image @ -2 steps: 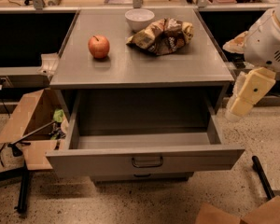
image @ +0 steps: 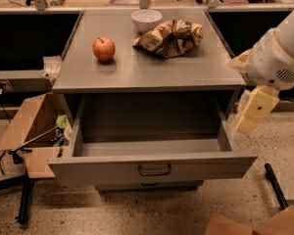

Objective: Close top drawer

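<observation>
Hand (image: 248,121) slightly lower at right, top drawer (image: 154,169) still open

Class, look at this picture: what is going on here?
A robot arm is working at a grey cabinet. The top drawer is pulled wide open and looks empty. The gripper hangs by the drawer's right side, seemingly not touching it. An apple, a bowl and a crumpled bag sit on top.

The white arm (image: 283,53) comes in from the upper right edge of the view and bends downward at the wrist. Below it the cream gripper (image: 252,112) hangs tilted, its tip pointing down and leftward.
</observation>
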Controlling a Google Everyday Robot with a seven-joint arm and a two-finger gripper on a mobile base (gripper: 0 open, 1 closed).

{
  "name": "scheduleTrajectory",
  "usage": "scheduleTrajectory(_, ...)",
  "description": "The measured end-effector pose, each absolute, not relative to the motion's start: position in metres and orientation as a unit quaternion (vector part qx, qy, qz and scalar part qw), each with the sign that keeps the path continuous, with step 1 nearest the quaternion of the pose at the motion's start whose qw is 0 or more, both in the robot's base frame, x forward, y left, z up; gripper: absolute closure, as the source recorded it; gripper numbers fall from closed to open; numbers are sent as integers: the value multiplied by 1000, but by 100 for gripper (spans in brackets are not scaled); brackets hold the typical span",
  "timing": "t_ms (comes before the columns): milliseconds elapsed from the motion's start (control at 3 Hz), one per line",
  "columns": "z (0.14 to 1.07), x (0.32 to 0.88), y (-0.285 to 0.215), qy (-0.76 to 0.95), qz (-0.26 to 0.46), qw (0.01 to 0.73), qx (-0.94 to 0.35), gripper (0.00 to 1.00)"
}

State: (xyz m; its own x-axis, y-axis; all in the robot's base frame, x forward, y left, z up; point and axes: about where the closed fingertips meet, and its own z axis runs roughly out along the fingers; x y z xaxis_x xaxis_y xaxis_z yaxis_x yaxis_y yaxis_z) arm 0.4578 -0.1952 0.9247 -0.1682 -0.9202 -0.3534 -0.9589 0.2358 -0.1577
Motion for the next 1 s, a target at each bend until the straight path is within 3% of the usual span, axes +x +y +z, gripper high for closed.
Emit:
scheduleTrajectory(667, 820, 421, -177, 767, 107, 148, -615, 0)
scheduleTrajectory(1000, 819, 421, -177, 767, 107, 148, -615, 0)
